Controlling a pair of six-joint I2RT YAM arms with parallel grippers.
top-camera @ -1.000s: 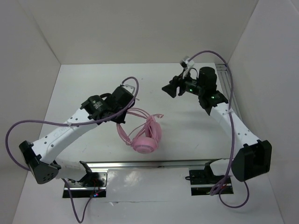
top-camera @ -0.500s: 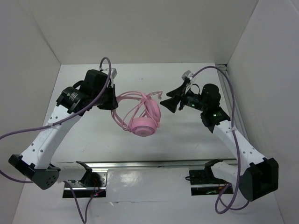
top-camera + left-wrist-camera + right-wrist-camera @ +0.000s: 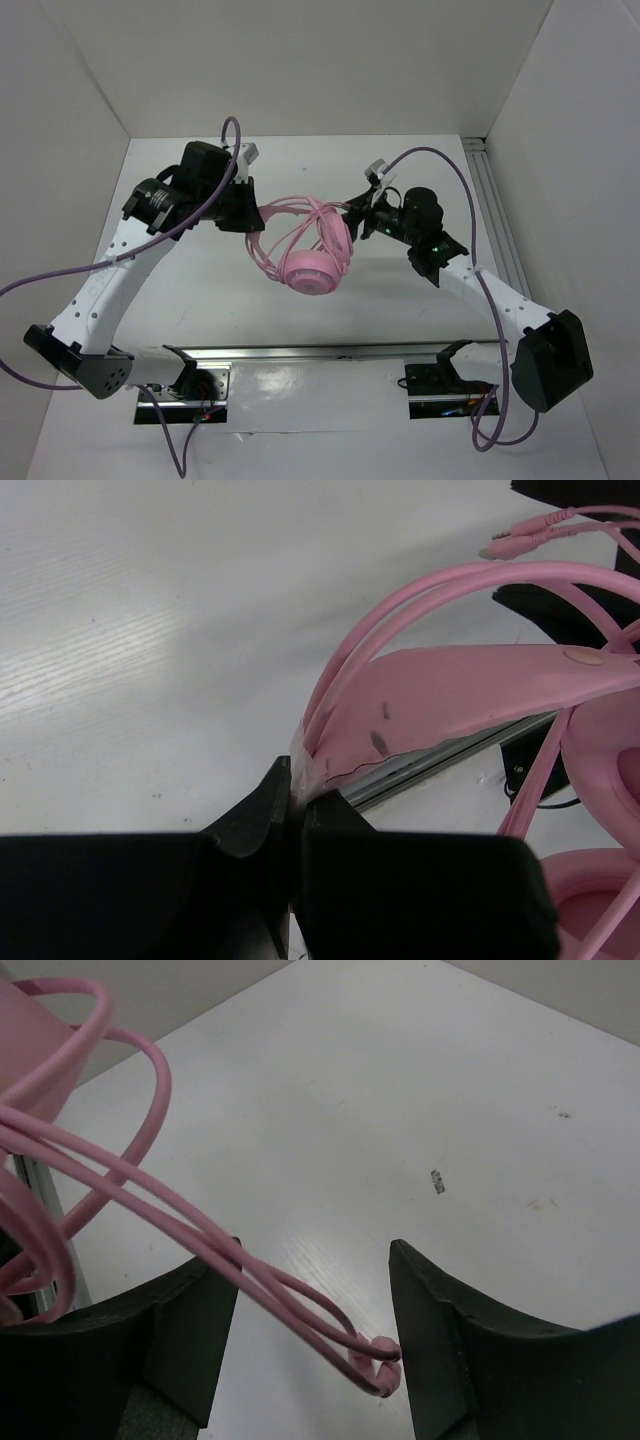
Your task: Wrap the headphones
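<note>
Two arms are meeting, in the overhead view, at the headphones point(image 3: 312, 270), which are hanging between them over the middle of the white table point(image 3: 180, 300) and appear lifted clear of it. The left gripper point(image 3: 250, 215) is at one side and the right gripper point(image 3: 360, 222) at the other. Plain white walls point(image 3: 300, 70) are enclosing the space, and a metal rail point(image 3: 300, 352) is running along the near edge. The left wrist view is showing that gripper's tips clamped on the edge of the pink headband point(image 3: 470, 690) — a shallow pinch, so I judge any tug could be pulling it free. The right wrist view is showing its fingers point(image 3: 450, 1350) standing wide, with the cord point(image 3: 200, 1230) merely passing between them — loops could be sliding out and uncoiling before they close. The tabletop here is looking smooth and faintly specked.
</note>
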